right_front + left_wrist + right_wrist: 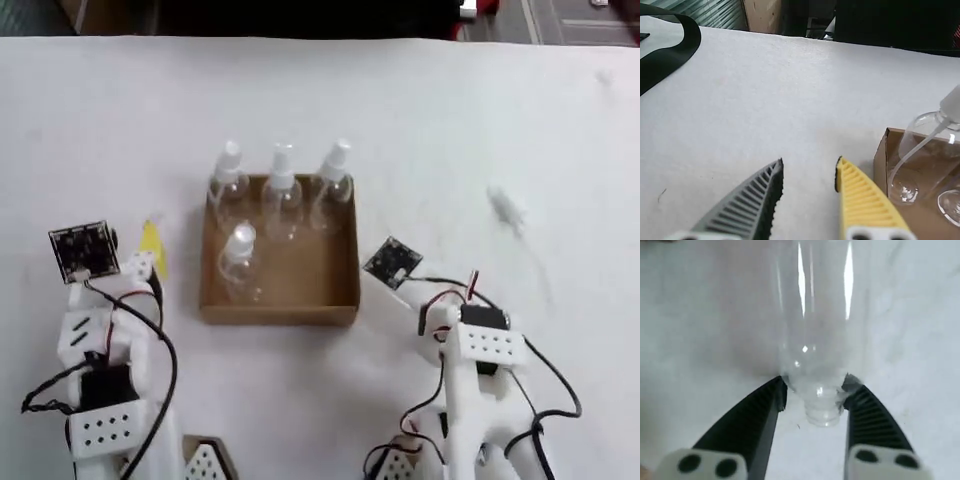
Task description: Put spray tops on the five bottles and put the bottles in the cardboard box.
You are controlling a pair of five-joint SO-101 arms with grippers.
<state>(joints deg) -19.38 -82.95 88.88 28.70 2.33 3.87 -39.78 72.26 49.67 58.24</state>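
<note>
Black right claw clamps the shoulder of a clear, open-necked plastic bottle. Grey-and-yellow left claw gapes apart beside the brown cardboard box, which sits mid-frame and holds four clear bottles with white spray tops. One loose white spray top lies on the white surface to the right.

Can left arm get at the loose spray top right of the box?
Probably not: the cardboard box and its bottles stand between the open left tool and the spray top, which lies nearer the right arm.

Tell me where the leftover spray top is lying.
In the high view the loose spray top lies on the white table, well clear of the cardboard box and off to the box's right.
</note>
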